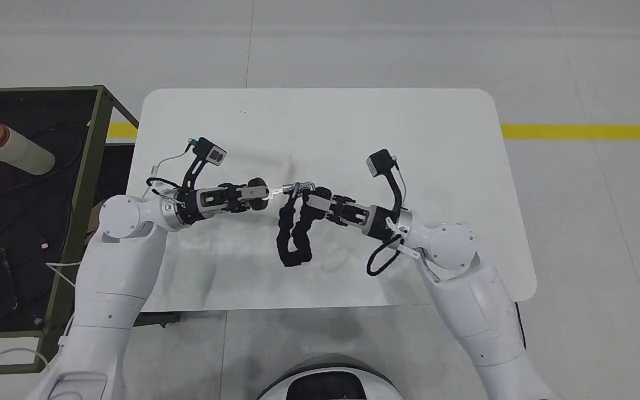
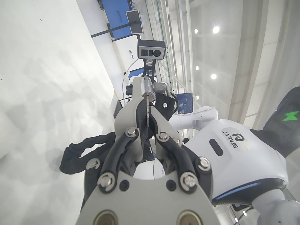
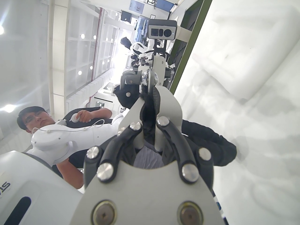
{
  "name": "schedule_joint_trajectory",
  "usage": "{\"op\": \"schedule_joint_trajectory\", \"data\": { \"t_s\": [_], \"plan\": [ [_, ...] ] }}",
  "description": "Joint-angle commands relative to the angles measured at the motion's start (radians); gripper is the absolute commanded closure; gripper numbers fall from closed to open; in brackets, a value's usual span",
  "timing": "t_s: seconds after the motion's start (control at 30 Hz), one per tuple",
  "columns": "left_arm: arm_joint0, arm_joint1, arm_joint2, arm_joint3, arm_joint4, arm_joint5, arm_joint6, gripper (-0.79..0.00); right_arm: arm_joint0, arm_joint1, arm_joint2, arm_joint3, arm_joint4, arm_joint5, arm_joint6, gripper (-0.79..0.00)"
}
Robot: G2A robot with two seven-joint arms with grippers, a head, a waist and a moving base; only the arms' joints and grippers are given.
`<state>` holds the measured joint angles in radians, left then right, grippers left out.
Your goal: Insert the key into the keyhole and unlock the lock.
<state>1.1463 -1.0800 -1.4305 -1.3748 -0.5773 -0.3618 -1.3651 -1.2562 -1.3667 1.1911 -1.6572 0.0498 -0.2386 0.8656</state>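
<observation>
The left hand pinches the key tight, its tip right at the keyhole of the lock just ahead — gripped by the right hand — so I think next comes a straight push in, then a turn.

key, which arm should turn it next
Left: the left tool pinches the key, its tip at the face of the lock, so it can probably twist; the right tool only grips the lock.
</observation>
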Motion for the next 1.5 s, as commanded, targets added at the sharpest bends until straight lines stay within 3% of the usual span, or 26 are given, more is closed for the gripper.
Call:
{"op": "schedule_joint_trajectory", "data": {
  "t_s": [0.0,0.2,0.4,0.73,0.93,1.47],
  "plan": [
    [0.000,0.000,0.000,0.000,0.000,0.000,0.000,0.000,0.000,0.000,0.000,0.000,-0.001,0.000,0.000,0.000],
    [0.020,0.001,-0.001,-0.022,0.022,-0.016,0.012,0.000,0.000,0.000,0.000,0.000,-0.001,0.000,0.000,0.000],
    [0.145,0.005,-0.045,-0.248,0.388,-0.351,0.258,0.000,-0.070,0.009,0.028,-0.078,-0.024,0.011,-0.038,0.000],
    [0.213,0.007,-0.043,-0.329,0.738,-0.650,0.566,0.000,-0.078,0.017,0.035,-0.092,-0.013,0.013,-0.043,0.000],
    [0.245,-0.001,-0.061,-0.389,0.977,-0.650,0.754,0.000,-0.080,0.021,0.031,-0.094,-0.009,0.015,-0.050,0.000],
    [0.247,-0.001,-0.060,-0.390,0.992,-0.650,0.762,0.000,-0.080,0.021,0.031,-0.094,-0.009,0.016,-0.049,0.000]
  ]
}}
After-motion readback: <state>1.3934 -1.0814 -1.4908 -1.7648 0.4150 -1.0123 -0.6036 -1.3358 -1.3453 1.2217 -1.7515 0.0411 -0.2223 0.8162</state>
